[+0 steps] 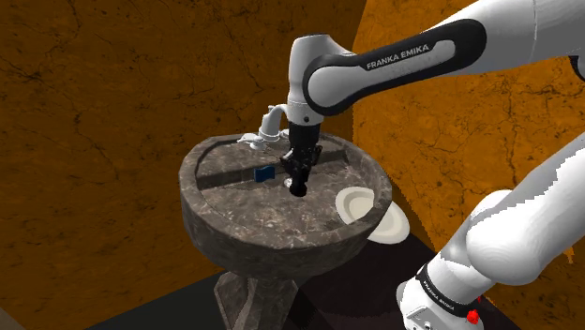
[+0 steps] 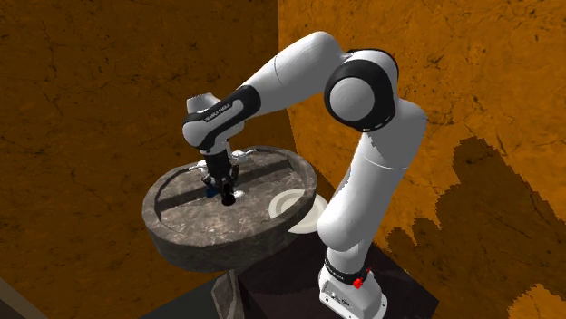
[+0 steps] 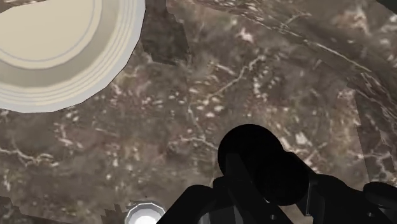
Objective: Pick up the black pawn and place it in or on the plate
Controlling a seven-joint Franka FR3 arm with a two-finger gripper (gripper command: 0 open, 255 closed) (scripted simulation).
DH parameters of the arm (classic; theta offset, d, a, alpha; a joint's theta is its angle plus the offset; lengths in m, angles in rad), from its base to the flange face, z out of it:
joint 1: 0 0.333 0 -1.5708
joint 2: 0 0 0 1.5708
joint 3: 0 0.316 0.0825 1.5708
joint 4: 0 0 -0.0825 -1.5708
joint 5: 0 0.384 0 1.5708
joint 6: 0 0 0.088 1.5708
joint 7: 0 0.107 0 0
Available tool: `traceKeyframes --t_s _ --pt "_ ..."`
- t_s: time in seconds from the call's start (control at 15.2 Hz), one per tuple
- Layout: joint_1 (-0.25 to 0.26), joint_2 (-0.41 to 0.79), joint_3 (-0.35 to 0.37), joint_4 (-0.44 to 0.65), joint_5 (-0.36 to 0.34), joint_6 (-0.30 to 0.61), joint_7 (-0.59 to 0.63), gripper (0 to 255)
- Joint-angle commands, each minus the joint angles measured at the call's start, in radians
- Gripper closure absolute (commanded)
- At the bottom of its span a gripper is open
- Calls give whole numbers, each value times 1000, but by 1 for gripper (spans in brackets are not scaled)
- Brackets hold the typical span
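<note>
The white arm (image 2: 363, 181) reached over the stone basin (image 1: 244, 220). The wrist view showed the cream plate (image 3: 57, 51) from above (partly cut off) and the gripper (image 3: 273, 194) clasping the black pawn (image 3: 254, 153) just above the basin floor. Black against black, the pawn's base was hard to make out.

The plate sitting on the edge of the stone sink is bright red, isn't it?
Not quite. The plate sitting on the edge of the stone sink is cream-white, not bright red. The shoulder view shows it, and the wrist view shows the same pale colour.
</note>
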Motion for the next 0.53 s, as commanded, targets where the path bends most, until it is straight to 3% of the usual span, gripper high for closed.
traceKeyframes --t_s 0.0,0.46 --pt "-10 -51 -18 -48 6 -3 -34 255" --pt "-55 -267 -115 -252 -4 -19 -183 255"
